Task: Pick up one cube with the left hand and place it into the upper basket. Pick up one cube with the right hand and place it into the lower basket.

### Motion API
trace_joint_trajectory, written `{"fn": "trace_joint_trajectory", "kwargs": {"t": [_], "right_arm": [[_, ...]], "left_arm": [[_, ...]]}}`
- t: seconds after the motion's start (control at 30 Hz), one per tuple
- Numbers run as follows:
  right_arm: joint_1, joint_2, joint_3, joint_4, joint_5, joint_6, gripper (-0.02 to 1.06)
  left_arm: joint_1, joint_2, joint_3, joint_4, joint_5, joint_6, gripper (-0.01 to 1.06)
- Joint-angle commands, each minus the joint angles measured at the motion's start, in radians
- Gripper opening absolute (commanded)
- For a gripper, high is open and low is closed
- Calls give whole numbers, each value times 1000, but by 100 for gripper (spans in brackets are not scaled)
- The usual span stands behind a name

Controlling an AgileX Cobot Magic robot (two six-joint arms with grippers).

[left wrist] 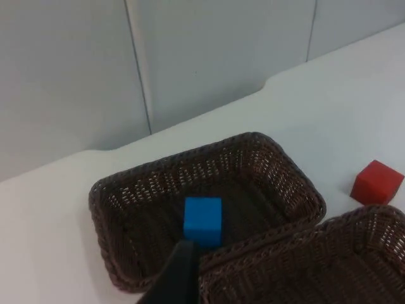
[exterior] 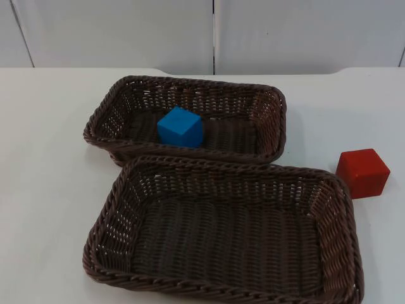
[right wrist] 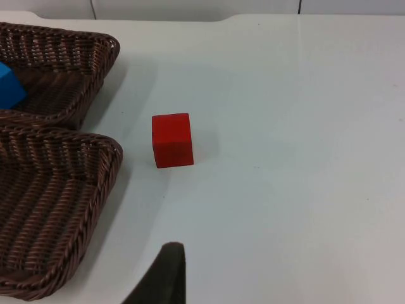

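Note:
A blue cube (exterior: 180,126) lies inside the upper brown wicker basket (exterior: 276,120), left of its middle. The lower basket (exterior: 228,166) in front of it holds nothing. A red cube (exterior: 362,172) stands on the white table just right of the lower basket, clear of its rim. My left gripper (left wrist: 175,278) hangs raised well short of the upper basket (left wrist: 158,183), looking onto the blue cube (left wrist: 203,220). My right gripper (right wrist: 166,278) hovers over bare table, some way short of the red cube (right wrist: 172,139). Neither gripper touches a cube.
The two baskets touch along their long sides and take up the table's middle. White table lies open to the left of both baskets and around the red cube. The grey partition wall (exterior: 215,31) closes the far edge.

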Motion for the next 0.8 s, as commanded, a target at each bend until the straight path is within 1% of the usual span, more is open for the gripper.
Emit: {"fn": "trace_joint_trajectory", "kwargs": {"t": [0.0, 0.17, 0.27, 0.37, 0.5, 0.7, 0.77], "right_arm": [[-5, -3, 3, -1, -7, -1, 105], [-5, -3, 3, -1, -7, -1, 105], [-5, -3, 3, -1, -7, -1, 105], [-5, -3, 3, -1, -7, -1, 105], [-5, -3, 3, 1, -7, 3, 105], [-5, -3, 3, 1, -7, 9, 105], [-5, -3, 3, 1, -7, 9, 105]], "left_arm": [[1, -20, 5, 22, 29, -32, 97], [1, -55, 9, 27, 76, -44, 97], [1, -73, 30, 36, 79, -52, 97], [1, -121, 102, 71, 70, -107, 97], [1, -177, 156, 71, 75, -125, 97], [1, -292, 168, 88, 105, -129, 97], [1, -333, 168, 132, 124, -192, 97]]}}
